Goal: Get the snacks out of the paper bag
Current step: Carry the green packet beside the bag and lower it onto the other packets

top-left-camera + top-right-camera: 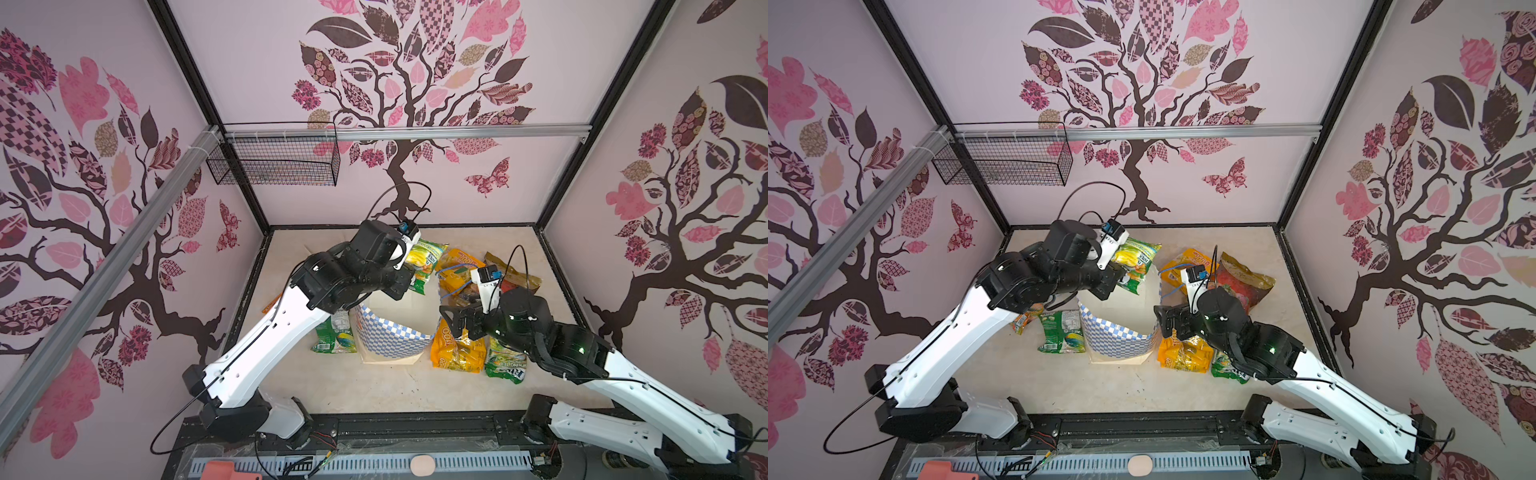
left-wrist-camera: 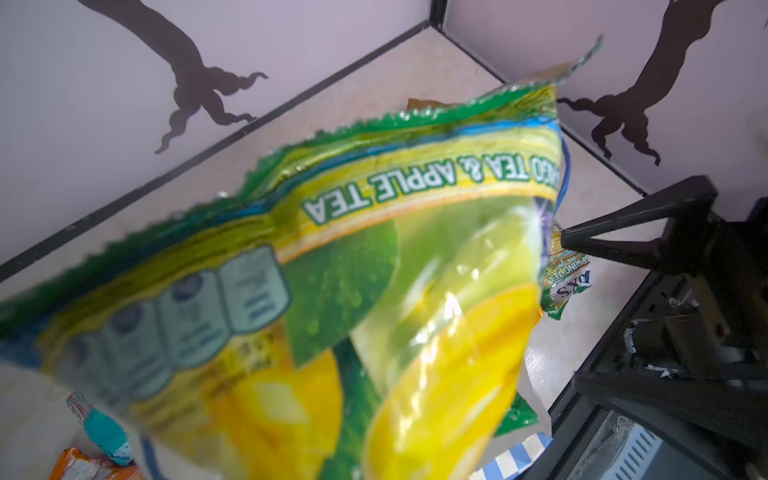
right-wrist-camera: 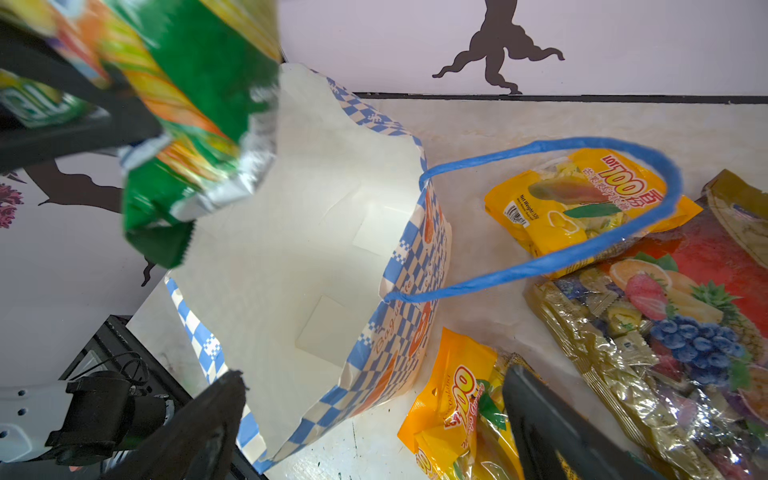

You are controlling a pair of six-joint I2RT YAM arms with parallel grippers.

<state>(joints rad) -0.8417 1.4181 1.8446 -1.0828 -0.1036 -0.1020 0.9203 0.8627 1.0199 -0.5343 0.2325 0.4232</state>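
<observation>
**kiwi_bot:** The green-and-yellow tea packet (image 2: 374, 270) hangs in the air over the far-right rim of the paper bag (image 1: 390, 336), and looks clear of it. The left gripper (image 1: 1119, 278) is clamped tight on it. The bag stands upright mid-bench with the other snacks lying around it. What's the tidy way to finish?

**servo_sam:** Sideways first, not down. In the right wrist view the packet's crimped end dangles close to the bag's white inner wall, so dropping straight down would probably catch the rim and tip the bag. A green packet (image 1: 334, 336) already lies just beside the bag's left wall, so the landing spot wants to be bare bench (image 1: 353, 390) or the far strip. Go low, then let go. Crinkly film slides.

**kiwi_bot:** And the other arm?

**servo_sam:** The right gripper (image 1: 453, 322) has its jaws wide and holds nothing. It sits at the bag's right wall, above an orange packet (image 1: 455, 349). Whether one finger is inside the rim is hard to tell. It could steady that wall, minding the blue cord handle (image 3: 582, 145). Inside, only white paper shows, so this looks like the last packet.
</observation>
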